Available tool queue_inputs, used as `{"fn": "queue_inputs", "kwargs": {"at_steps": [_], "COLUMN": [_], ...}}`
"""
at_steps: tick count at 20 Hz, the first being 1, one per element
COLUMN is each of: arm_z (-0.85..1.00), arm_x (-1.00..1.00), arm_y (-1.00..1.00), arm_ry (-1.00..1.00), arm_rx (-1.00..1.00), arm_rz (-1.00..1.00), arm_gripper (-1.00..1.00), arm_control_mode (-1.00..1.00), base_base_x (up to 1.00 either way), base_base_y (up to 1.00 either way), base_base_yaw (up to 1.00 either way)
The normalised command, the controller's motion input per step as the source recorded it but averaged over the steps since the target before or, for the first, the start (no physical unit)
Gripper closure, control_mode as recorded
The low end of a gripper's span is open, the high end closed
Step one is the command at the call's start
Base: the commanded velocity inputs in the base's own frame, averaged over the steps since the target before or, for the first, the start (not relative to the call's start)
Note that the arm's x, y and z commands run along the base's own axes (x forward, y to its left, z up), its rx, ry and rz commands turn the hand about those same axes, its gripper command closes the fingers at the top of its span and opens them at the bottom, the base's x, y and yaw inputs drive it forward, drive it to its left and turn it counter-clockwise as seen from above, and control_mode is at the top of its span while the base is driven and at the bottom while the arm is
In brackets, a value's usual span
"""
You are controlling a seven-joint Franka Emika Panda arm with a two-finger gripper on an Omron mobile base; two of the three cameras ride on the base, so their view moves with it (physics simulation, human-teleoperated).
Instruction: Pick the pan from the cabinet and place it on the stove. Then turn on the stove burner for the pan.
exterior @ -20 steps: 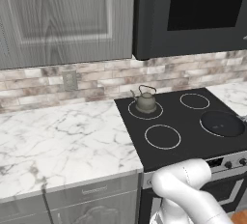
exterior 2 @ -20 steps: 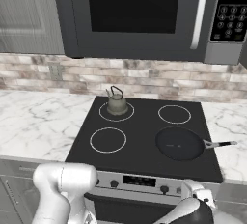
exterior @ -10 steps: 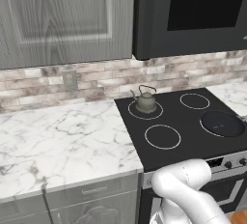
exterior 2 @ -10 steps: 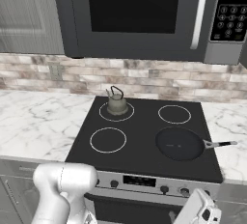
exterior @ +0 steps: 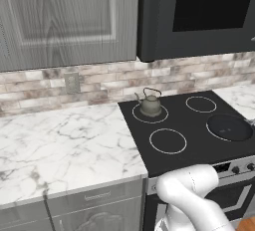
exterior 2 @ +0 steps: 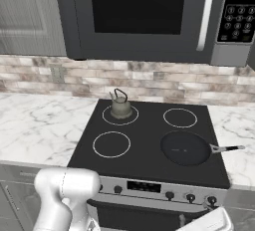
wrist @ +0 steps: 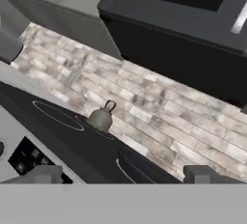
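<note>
The gripper (wrist: 123,174) stands wide open and empty — low before the stove (exterior 2: 149,148), touching nothing.

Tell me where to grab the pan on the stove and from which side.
Grip the pan by its thin straight handle, which sticks out to the right past the stove edge. Come from above with the open hand across it; the round, shallow body probably offers little purchase.
</note>
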Motion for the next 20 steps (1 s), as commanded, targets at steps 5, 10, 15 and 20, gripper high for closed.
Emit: {"fn": "queue_inputs", "kwargs": {"at_steps": [5,10,15,20], "arm_z": [0.00,-0.03,-0.24,-0.28], "arm_x": [0.29,0.33,0.09,0.01], "arm_y": [-0.14,-0.03,-0.02,-0.06], "arm_ry": [0.01,0.09,0.06,0.02], "arm_rx": [0.23,0.19,0.08,0.03], "arm_rz": [-0.18,-0.14,-0.05,0.00], "arm_gripper": [-1.00,-1.00,-1.00,-1.00], "arm_control_mode": [-1.00,-1.00,-1.00,-1.00], "base_base_x": [0.00,0.00,0.00,0.00], "base_base_y": [0.00,0.00,0.00,0.00], "base_base_yaw": [0.00,0.00,0.00,0.00]}}
